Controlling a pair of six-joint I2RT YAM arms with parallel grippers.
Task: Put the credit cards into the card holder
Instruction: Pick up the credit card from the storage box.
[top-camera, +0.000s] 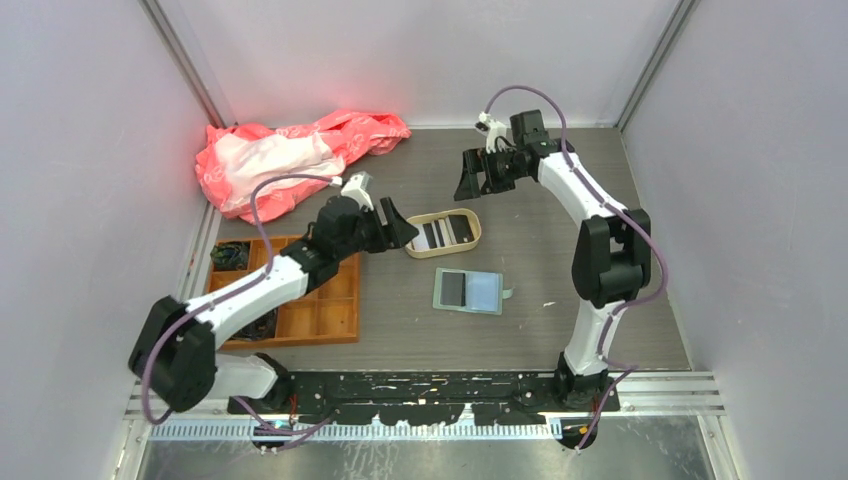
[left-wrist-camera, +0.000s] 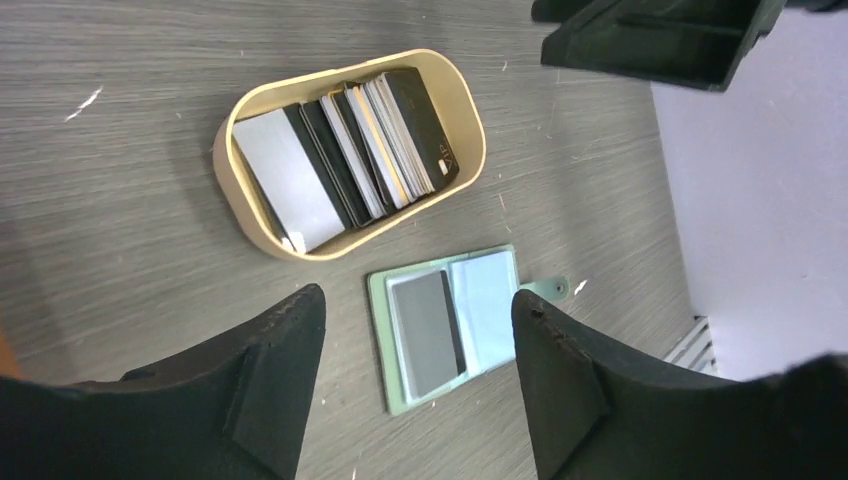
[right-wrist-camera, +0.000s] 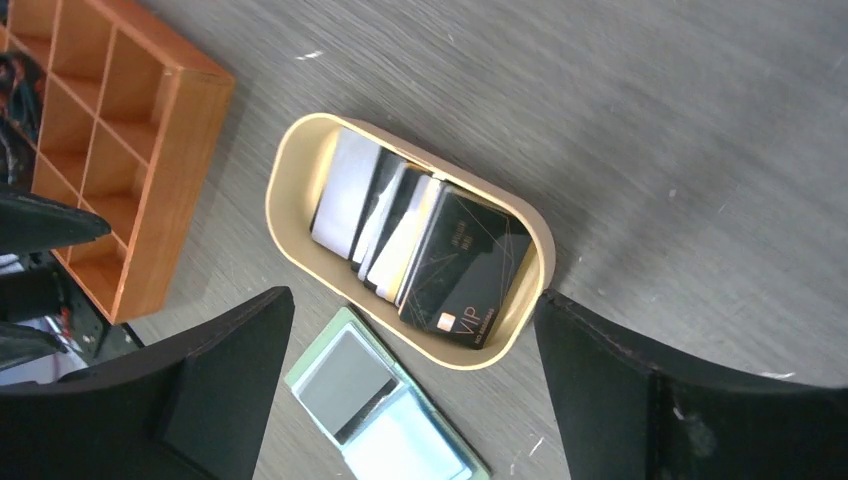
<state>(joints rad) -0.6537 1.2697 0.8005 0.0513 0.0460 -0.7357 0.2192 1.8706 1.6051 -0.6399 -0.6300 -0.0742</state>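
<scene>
One grey table (top-camera: 560, 200); at its left, orange compartment tray (top-camera: 330, 315). Above, left gripper (top-camera: 398, 226) and right gripper (top-camera: 478, 178), both spread wide, gripping nothing. Beige tray (left-wrist-camera: 224, 165) mid-table. Card holder (top-camera: 470, 291) open flat just beside it, nearer the bases. Credit cards (left-wrist-camera: 340, 160) leaning in a row inside the beige tray.

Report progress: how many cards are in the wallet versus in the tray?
Done: the card holder lies open on the table, and one pocket appears to hold a dark card; the pale blue pocket looks empty. In hand: nothing; the left gripper and right gripper are both open and empty. Left: the stack of credit cards in the beige tray.
</scene>
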